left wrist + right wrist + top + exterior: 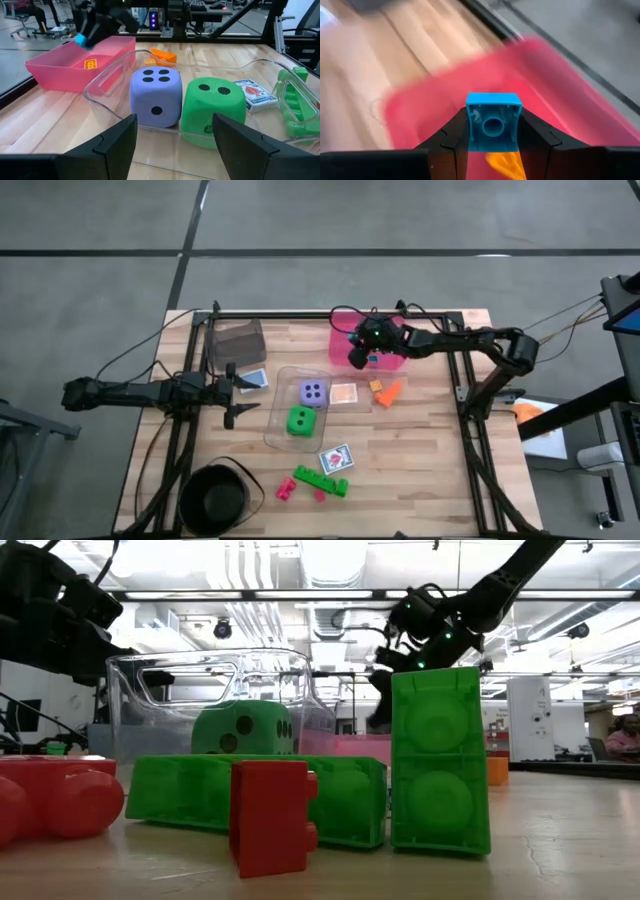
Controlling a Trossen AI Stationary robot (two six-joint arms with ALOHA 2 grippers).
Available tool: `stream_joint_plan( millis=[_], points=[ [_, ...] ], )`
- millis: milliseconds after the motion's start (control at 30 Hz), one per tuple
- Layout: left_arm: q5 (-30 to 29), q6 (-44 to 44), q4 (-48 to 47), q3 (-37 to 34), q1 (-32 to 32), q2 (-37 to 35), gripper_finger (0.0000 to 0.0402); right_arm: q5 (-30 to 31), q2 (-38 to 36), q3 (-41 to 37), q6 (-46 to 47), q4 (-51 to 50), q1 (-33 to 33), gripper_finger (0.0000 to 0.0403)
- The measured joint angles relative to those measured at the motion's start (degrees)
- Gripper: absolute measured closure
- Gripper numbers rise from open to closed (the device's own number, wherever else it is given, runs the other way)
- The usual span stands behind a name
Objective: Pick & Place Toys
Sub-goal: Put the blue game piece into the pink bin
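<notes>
Holding a teal brick (pixel 493 121) pinched between its fingers, the right hand (pixel 362 352) hung over the pink bin (pixel 396 363) at the desk's (pixel 430 470) far edge. An orange brick (pixel 90 63) already lay in that bin, so I judged the sorting begun but far from done. A purple die and a green die sat in the clear bin (pixel 274 435) mid-desk, with a card just right of it. Loose on the wood were two orange pieces (pixel 385 391) beside it, a card deck (pixel 336 458), a long green brick (pixel 321 481) and pink bits (pixel 287 488) nearer the front.

The left hand (pixel 236 397) waited at the clear bin's left side, fingers spread and empty. A grey bin (pixel 238 341) and a black bowl (pixel 213 498) stood on the left. The pink bin's walls hemmed the right hand below; open wood lay right of the clear bin and along the front.
</notes>
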Motion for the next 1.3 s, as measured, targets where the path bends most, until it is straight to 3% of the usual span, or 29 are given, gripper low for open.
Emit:
stream_joint_plan(
  millis=[167,567,900,1167,1300],
  points=[
    [0.0,0.0,0.0,0.0,0.02,0.02,0.0144,1.67,-0.3,0.01,-0.38,-5.49,-0.38,0.028],
    [0.01,0.0,0.0,0.0,0.01,0.0,0.0144,1.71,1.46,0.01,0.13,-7.1,-0.46,0.0278],
    [0.0,0.0,0.0,0.0,0.0,0.0,0.0144,1.93,1.56,0.01,1.63,-7.24,-0.46,0.0097],
    [-0.01,0.0,0.02,0.0,0.0,0.0,0.0144,2.92,1.04,0.15,2.45,-7.17,-0.46,0.0069],
    [0.01,0.0,0.01,0.0,0.01,0.0,0.0144,8.6,-0.36,0.19,2.63,-8.11,-0.3,0.0068]
  ],
)
